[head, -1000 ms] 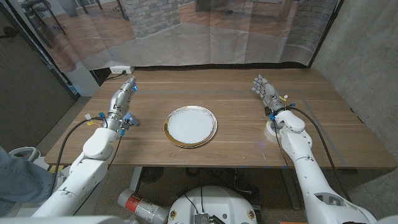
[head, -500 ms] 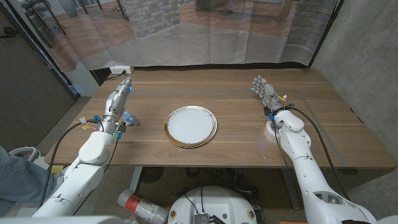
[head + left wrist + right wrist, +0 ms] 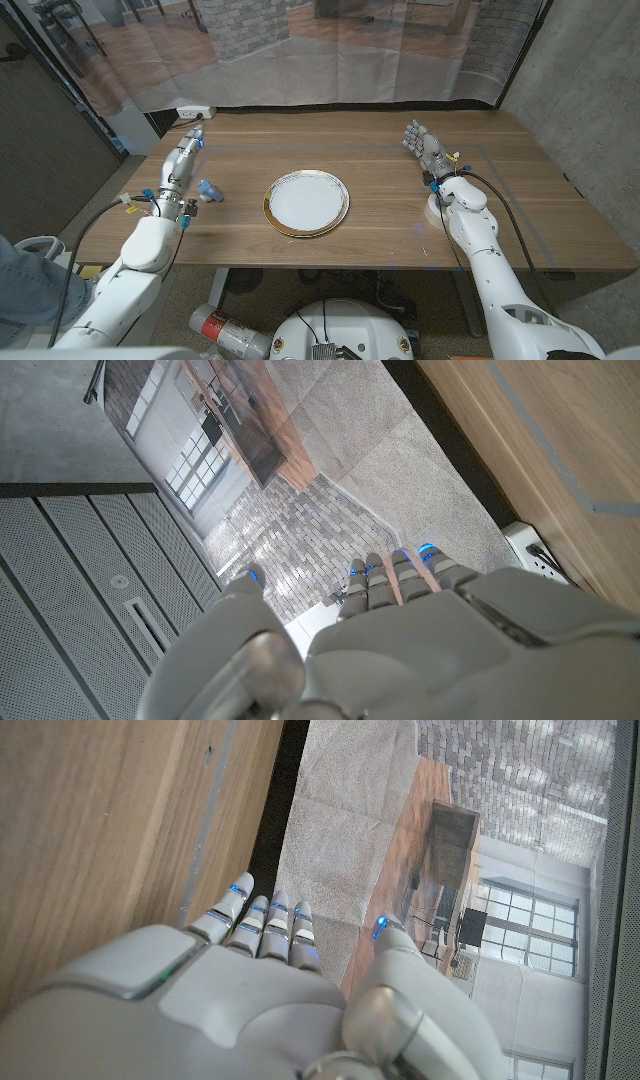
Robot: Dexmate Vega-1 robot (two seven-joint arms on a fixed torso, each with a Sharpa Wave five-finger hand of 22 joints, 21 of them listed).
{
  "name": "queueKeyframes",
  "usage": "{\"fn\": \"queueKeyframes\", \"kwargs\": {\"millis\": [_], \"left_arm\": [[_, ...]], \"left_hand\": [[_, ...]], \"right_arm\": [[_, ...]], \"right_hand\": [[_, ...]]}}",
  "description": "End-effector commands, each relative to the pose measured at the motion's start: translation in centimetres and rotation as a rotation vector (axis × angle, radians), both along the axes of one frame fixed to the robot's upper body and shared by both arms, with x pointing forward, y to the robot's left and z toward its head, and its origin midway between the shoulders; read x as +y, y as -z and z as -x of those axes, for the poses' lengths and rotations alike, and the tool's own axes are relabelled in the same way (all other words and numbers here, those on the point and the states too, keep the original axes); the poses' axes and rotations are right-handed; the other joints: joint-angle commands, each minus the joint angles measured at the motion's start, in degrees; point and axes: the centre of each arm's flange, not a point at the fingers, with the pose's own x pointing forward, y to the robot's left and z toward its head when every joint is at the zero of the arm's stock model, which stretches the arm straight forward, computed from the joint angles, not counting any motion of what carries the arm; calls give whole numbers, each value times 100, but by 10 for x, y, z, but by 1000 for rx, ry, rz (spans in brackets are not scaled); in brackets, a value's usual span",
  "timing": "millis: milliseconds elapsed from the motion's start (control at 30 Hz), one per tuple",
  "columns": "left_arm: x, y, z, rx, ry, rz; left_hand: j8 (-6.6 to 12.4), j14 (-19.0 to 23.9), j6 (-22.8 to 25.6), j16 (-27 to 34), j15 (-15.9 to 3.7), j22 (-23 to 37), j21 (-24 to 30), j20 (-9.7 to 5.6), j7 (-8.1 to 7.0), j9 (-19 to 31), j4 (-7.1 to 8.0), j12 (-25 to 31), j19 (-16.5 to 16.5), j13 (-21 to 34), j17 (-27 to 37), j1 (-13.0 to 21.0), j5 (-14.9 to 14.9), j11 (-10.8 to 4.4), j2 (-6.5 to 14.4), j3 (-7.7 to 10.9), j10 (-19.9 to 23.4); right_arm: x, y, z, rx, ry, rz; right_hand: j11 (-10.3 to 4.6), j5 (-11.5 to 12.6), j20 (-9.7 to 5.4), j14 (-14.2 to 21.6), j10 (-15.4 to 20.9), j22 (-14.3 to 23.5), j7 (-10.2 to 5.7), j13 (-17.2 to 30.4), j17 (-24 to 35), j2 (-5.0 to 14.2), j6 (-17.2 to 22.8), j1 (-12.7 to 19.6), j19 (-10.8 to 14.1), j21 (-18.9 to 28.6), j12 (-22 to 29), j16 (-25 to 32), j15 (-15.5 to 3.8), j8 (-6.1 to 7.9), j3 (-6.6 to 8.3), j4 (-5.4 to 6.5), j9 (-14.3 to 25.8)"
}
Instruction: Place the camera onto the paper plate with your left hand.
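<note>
Beside left hand [image 3: 181,161], small camera [image 3: 208,189], orientation unclear

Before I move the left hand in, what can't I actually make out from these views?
- Small blue-and-white object beside the left hand, head view: too small to confirm it is the camera or which way it faces.
- Left wrist view: the left hand's own back covers whatever lies under it.
- Paper plate, head view: rim pattern too fine to read.
- Right hand, head view: palm side is turned away.

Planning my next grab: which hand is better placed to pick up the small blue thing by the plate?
Left. The left hand is open right beside the small blue object; the right hand sits across the paper plate.
</note>
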Motion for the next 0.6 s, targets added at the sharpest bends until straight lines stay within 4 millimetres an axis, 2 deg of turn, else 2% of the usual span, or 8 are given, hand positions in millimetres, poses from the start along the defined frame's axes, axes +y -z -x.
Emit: {"fn": "queueKeyframes", "kwargs": {"millis": [33,600], "left_arm": [[4,1,10,-21,-79,-48],[8,-1,25,-17,-288,-161]], "left_hand": [[7,25,51,51,-8,18,-23,18,2,20,-21,20,4,21,8,79,-3,-24,6,2,45],[7,78,120,46,-46,17,-25,-3,-46,20,-50,15,29,22,6,131,16,-75,15,0,103]], "right_arm": [[-2,0,0,1,1,-1],[0,0,-2,12,-2,8]], "right_hand": [[-13,9,-188,58,48,15,-34,20,27,34,36,7,64,-27,38,13,4,23,11,-47,24],[-14,8,-186,64,45,16,-28,20,28,41,38,-2,83,-53,36,14,-2,23,10,-52,24]]}}
